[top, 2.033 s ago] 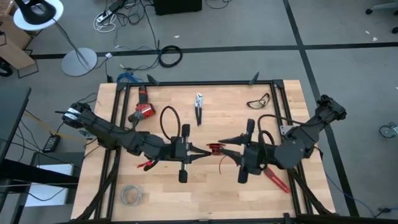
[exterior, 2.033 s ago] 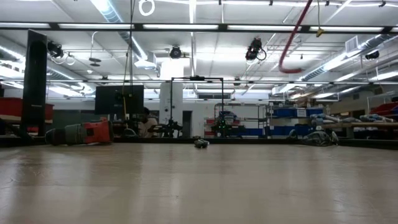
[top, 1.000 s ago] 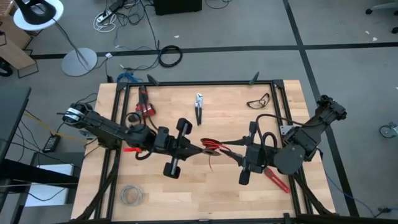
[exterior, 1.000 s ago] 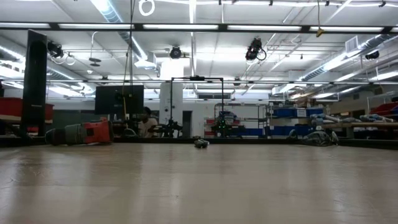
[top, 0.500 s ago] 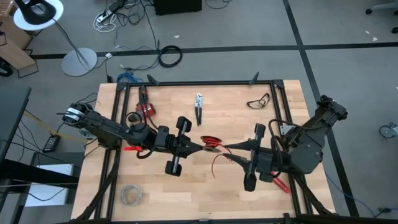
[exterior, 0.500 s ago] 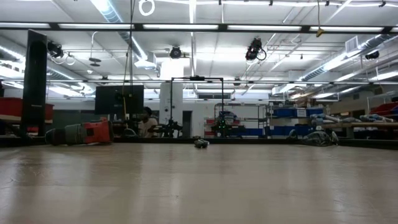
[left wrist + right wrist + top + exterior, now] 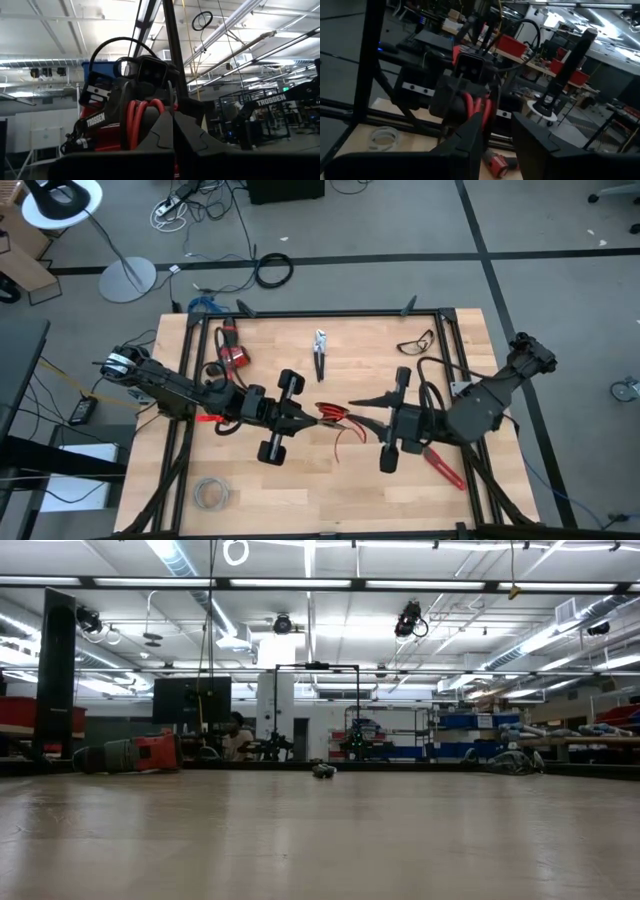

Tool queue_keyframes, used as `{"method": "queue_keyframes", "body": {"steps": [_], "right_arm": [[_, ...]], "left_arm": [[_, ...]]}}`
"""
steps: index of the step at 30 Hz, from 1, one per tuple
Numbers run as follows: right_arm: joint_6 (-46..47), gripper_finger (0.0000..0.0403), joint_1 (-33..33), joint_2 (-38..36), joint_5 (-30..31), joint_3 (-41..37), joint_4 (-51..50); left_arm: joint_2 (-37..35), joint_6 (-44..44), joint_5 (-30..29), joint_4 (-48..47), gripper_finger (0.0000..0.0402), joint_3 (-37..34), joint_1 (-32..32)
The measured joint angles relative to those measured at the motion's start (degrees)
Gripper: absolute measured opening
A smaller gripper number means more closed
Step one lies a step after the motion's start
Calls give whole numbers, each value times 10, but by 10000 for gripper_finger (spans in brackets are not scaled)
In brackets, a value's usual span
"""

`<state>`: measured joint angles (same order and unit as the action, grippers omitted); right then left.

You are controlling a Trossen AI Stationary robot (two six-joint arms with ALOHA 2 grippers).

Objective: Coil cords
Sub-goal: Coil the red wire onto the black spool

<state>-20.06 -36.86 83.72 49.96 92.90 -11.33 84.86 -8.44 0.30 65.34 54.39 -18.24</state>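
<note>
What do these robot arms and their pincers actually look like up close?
Both arms are dark, nearly black, built of jointed segments. The left arm has a pale fitting near its base; black cable loops over the right arm. Each wrist carries a crossbar, and two tapering, wedge-shaped black fingers form each gripper. The other arm's body, seen from the left wrist, bears white TROSSEN lettering.

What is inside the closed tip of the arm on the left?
The rim of a spool of thin, bright red wire is pinched in the shut left tool; one loose end hangs above the wooden table. The fingers hide how much of the rim is gripped.
</note>
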Motion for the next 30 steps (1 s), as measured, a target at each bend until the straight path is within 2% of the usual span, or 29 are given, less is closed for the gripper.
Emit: {"method": "queue_keyframes", "body": {"steps": [5,10,15,19,25,30], "right_arm": [[10,99,10,0,-5,0,-6],[36,99,22,0,-41,0,-27],[53,91,33,0,-53,0,-42],[54,71,42,0,-80,0,-47],[54,8,52,0,-107,0,-57],[50,4,52,0,-110,0,-61]], "left_arm": [[0,-7,16,7,0,0,0],[0,-32,22,14,0,0,0],[0,-34,38,27,0,0,1],[0,-36,39,27,0,0,0],[0,-36,40,26,0,0,0],[0,-36,38,26,0,0,0]]}}
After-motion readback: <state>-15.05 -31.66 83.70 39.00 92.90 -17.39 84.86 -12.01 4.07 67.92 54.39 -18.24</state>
